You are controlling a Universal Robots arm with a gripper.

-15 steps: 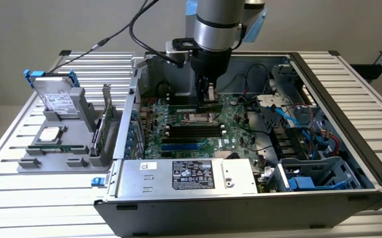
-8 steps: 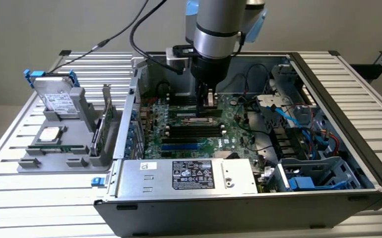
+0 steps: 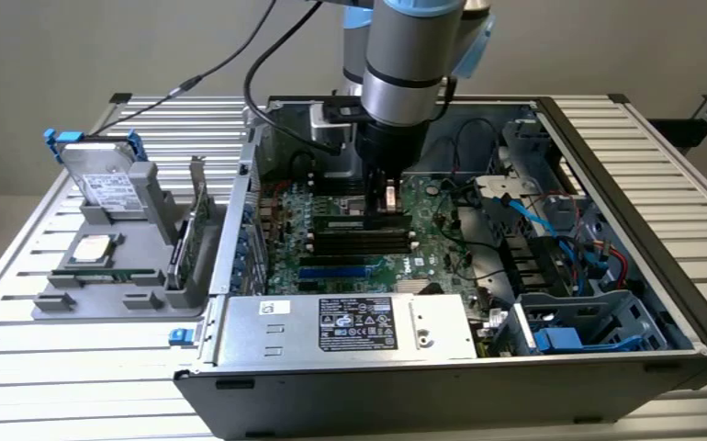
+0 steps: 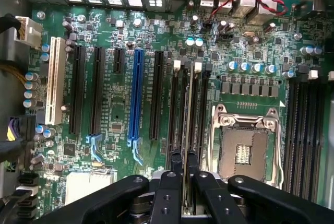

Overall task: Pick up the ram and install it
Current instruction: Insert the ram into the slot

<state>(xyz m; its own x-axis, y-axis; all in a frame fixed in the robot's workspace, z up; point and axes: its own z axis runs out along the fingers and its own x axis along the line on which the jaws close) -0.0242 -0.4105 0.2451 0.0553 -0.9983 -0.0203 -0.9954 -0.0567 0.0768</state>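
In the wrist view the ram [image 4: 189, 125] shows edge-on as a thin green stick. My gripper [image 4: 185, 182] is shut on it, one black finger [image 4: 169, 179] on each side. The stick runs along the row of black memory slots [image 4: 175, 109] on the motherboard, in line with one of them. Whether its lower edge sits in that slot I cannot tell. In the exterior view my gripper [image 3: 385, 204] reaches straight down into the open computer case, over the memory slots [image 3: 353, 241] in the middle of the board.
The empty processor socket [image 4: 245, 148] lies right beside the slots. A power supply [image 3: 347, 326] fills the case front, and blue cables [image 3: 550, 230] run on the exterior view's right. Outside the case, a grey fixture holds a metal drive [image 3: 108, 184] and a square chip [image 3: 94, 248].
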